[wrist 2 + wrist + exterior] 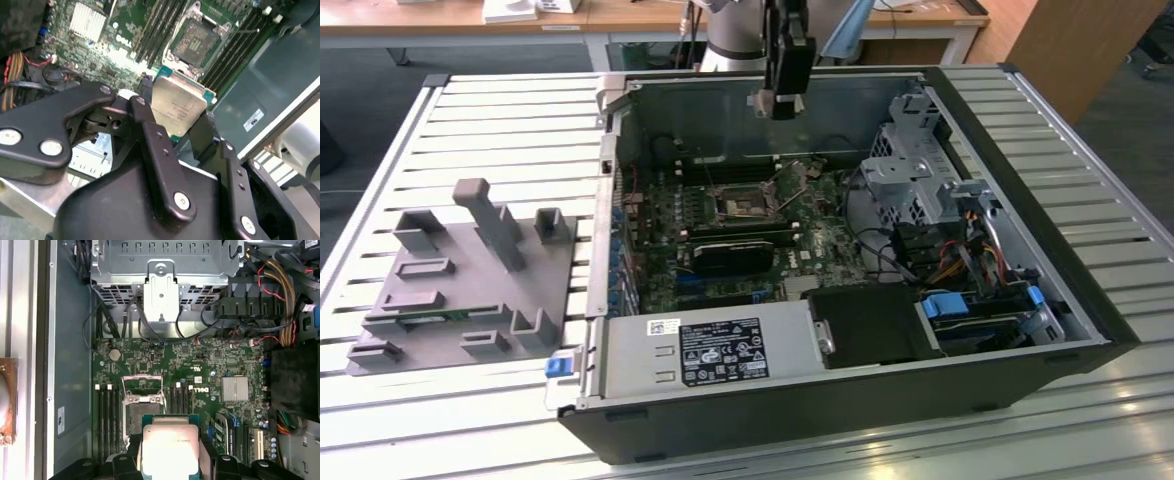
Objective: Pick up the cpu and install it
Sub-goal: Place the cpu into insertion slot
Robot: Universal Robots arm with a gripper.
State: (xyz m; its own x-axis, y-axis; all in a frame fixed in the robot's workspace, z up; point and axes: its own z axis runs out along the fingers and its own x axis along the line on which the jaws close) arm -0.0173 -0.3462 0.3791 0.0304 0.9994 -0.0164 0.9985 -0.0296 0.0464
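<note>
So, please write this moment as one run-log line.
gripper: shut on cpu | place: above computer case | socket: open, empty | install: not done

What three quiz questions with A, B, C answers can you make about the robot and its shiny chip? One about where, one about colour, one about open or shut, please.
1. Where is the cpu?
A. Between the gripper's fingers, above the motherboard
B. In a person's hand
C. Seated in the socket

2. What colour is the motherboard?
A. Red
B. Green
C. Yellow

3. How is the socket?
A. Shut over a chip
B. Hidden under a fan
C. Open and empty

Answers:
1 A: both wrist views show the black fingers gripping the cpu's edges above the board.
2 B: the board looks green in all three views.
3 C: in the first wrist view its metal frame is flipped up and no chip sits inside.
</note>
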